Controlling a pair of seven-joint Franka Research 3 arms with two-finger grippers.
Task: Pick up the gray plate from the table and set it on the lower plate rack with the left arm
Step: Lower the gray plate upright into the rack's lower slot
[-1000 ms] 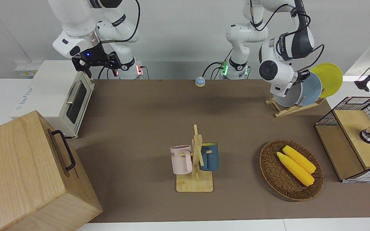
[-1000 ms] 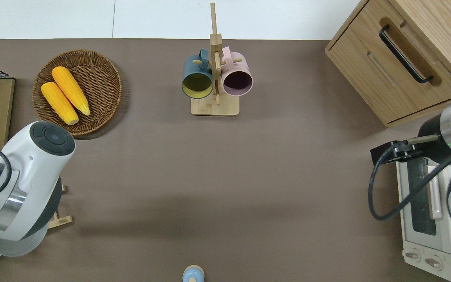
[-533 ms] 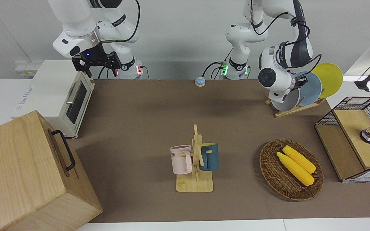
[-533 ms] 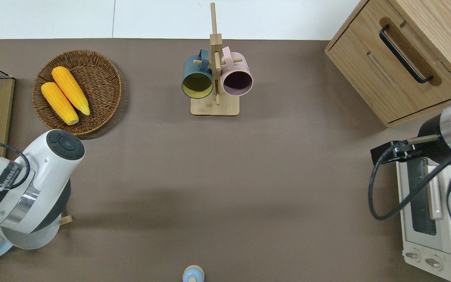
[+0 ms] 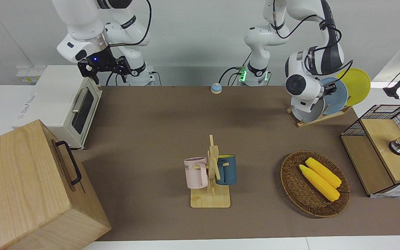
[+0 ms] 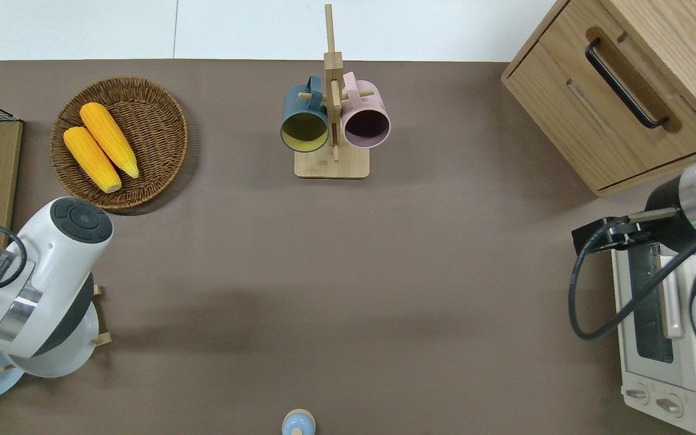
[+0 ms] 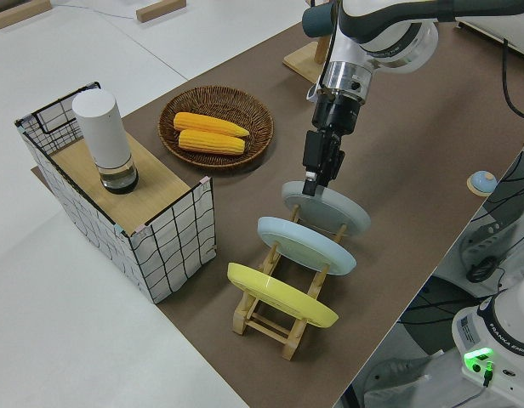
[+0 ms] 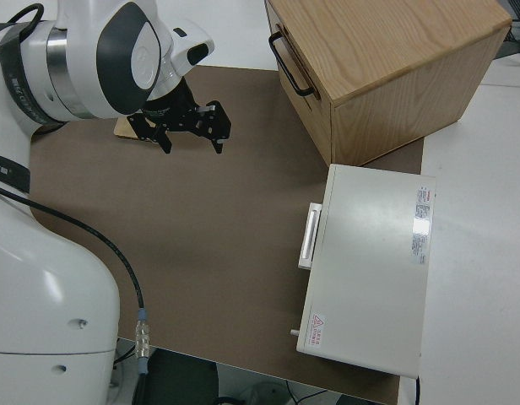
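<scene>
The gray plate (image 7: pixel 327 212) stands tilted in the rack (image 7: pixel 283 316), at centre frame in the left side view. The left end effector (image 7: pixel 311 184) is letting go of its upper rim. The right arm is parked, its end effector (image 8: pixel 189 128) spread wide.

I note a wicker basket (image 5: pixel 292 180) holding two corn cobs (image 5: pixel 319 178), a mug stand (image 5: pixel 211 194) with pink (image 5: pixel 196 173) and blue mugs (image 5: pixel 227 171), a toaster oven (image 5: pixel 52 100) and a wooden cabinet (image 5: pixel 23 187).

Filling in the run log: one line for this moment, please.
left gripper: opening at gray plate | plate: in rack, farthest slot from robots | release: under way | right arm: parked
</scene>
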